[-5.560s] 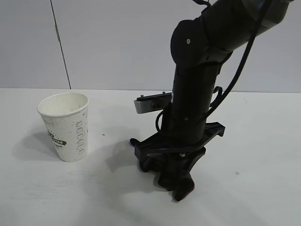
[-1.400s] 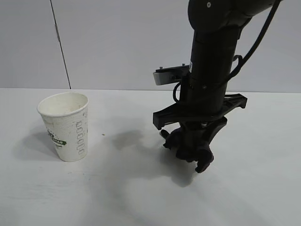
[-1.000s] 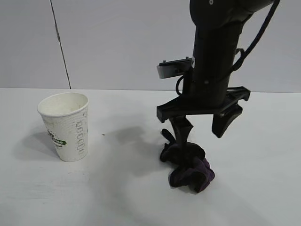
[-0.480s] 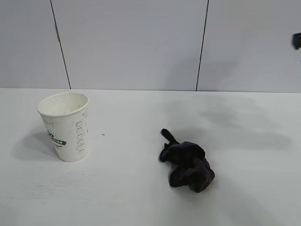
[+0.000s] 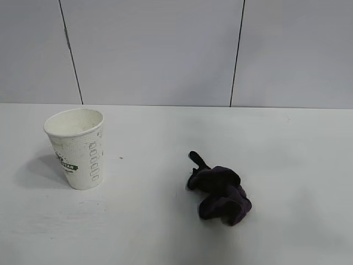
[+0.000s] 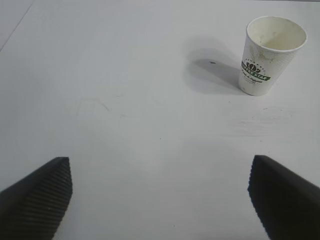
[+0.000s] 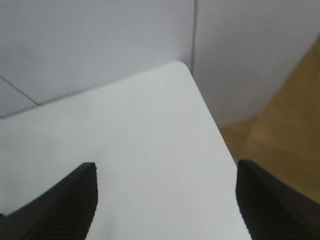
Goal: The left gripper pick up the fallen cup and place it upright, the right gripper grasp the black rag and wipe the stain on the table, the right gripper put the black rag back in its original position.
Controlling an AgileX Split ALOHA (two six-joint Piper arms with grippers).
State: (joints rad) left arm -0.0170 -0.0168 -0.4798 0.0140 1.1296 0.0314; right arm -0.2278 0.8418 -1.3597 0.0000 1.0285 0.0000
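The white bench (image 5: 165, 232) fills the lower part of the exterior view, with a grey panelled wall (image 5: 154, 49) split by dark seams behind it. On the bench the cup (image 5: 76, 148) stands upright at about nine o'clock from the middle of that view, mouth up, its green logo turned toward the lower left. The black rag (image 5: 220, 192) lies crumpled at about four o'clock from the middle, well apart from the cup, with its thin tail pointing back toward ten o'clock (the cloth shows dark purple in its folds). Neither arm appears in the exterior view. In the left wrist view the left claw (image 6: 160, 195) has its two ribbed fingers (image 6: 42, 192) spread wide, nothing between them, over bare bench, with the cup (image 6: 272, 55) standing farther off. In the right wrist view the right claw (image 7: 165, 197) is likewise spread apart and holds nothing; past its fingers (image 7: 75, 197) lie a rounded corner of the bench (image 7: 150, 125), the wall and a strip of tan floor (image 7: 285, 135). A small dark speck can be made out on the bench near the cup.
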